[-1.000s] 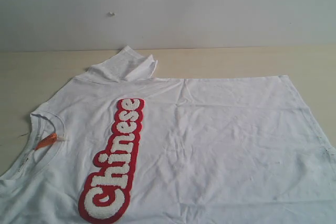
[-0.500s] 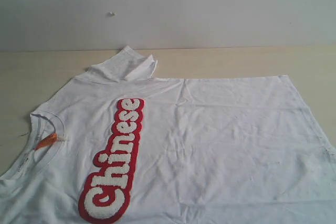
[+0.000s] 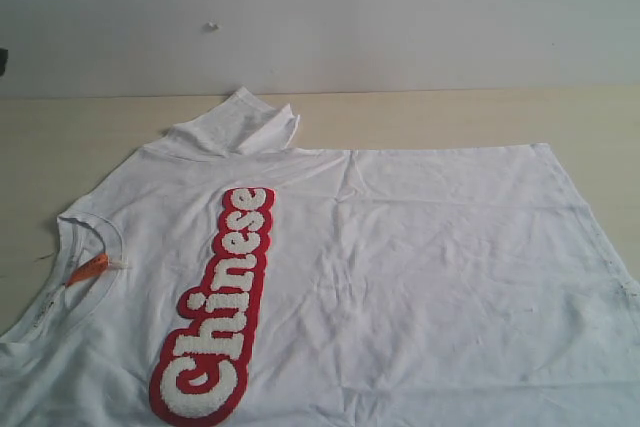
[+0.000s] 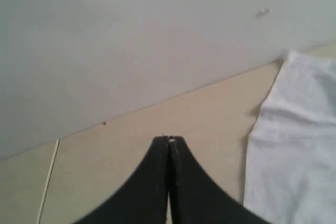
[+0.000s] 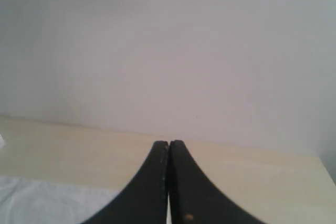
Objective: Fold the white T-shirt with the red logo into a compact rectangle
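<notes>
While the white T-shirt [image 3: 420,267] lies spread front-up over the pale wooden table [image 3: 450,117], neither claw touches it; its collar [image 3: 95,237] sits toward the left of the exterior view with a small orange tag [image 3: 90,269] inside, and its hem runs down the right. The red logo [image 3: 218,305] stretches as a long strip from the near edge up toward the middle of the chest, lying flat and uncovered; light creases cross the cloth beside it. At the far side one sleeve [image 3: 240,122] is bunched and turned up on itself. The left gripper [image 4: 168,140] has its black fingers pressed together on nothing, with bare table ahead of it and the shirt's edge near; a thin seam [image 4: 50,177] in the tabletop and a tiny dark spot [image 4: 104,124] show close to the wall [image 4: 131,35]. The right gripper [image 5: 168,142] likewise has its fingers closed on nothing, over bare wood with a patch of white cloth near. A small speck [image 3: 211,26] marks the wall; a dark sliver [image 3: 2,59] at the left border of the exterior view is too little to name.
</notes>
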Controlling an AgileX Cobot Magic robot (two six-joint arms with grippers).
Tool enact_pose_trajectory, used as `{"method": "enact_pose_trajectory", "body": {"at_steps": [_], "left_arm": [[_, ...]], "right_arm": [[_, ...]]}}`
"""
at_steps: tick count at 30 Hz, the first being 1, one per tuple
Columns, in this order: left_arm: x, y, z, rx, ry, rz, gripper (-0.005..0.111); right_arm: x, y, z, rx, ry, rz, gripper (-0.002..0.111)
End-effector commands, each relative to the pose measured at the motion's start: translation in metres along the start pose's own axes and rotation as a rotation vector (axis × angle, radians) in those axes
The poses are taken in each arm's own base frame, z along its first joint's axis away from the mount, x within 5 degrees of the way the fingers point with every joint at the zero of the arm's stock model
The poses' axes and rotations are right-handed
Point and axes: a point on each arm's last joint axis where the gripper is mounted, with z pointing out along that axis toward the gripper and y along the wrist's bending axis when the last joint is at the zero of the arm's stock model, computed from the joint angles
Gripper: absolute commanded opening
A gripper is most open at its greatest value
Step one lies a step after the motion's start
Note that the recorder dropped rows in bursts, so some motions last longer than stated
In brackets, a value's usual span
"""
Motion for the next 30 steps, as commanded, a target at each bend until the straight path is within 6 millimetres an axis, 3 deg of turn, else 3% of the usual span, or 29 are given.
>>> {"method": "enact_pose_trajectory", "body": {"at_steps": [1,4,7,12,18,22,25,28,30], "left_arm": [[0.003,-0.025,0.026,0.05,0.199,0.3,0.0],[0.004,-0.05,0.039,0.26,0.387,0.512,0.0],[-0.004,-0.067,0.039,0.558,0.484,0.589,0.0],[-0.004,-0.071,0.026,0.858,0.562,0.867,0.0],[0.019,-0.076,0.021,0.992,0.628,0.986,0.0],[0.038,-0.082,0.029,0.955,0.572,1.024,0.003],[0.05,-0.087,0.035,0.907,0.516,1.037,0.024],[0.061,-0.089,0.04,0.85,0.47,1.087,0.065],[0.067,-0.09,0.042,0.806,0.443,1.104,0.1]], "right_arm": [[0.005,0.001,0.036,-0.029,0.179,-0.168,0.0],[0.008,0.001,0.049,-0.055,0.264,-0.267,0.0],[0.008,0.001,0.053,-0.097,0.334,-0.42,0.0],[0.027,0.005,0.047,-0.306,0.533,-0.768,0.0],[0.053,0.019,0.039,-0.641,0.703,-0.918,0.002],[0.066,0.022,0.039,-0.677,0.716,-0.921,0.012],[0.079,0.022,0.041,-0.682,0.712,-0.959,0.022],[0.091,0.023,0.044,-0.675,0.688,-1.011,0.032],[0.096,0.023,0.048,-0.644,0.659,-1.026,0.038]]}}
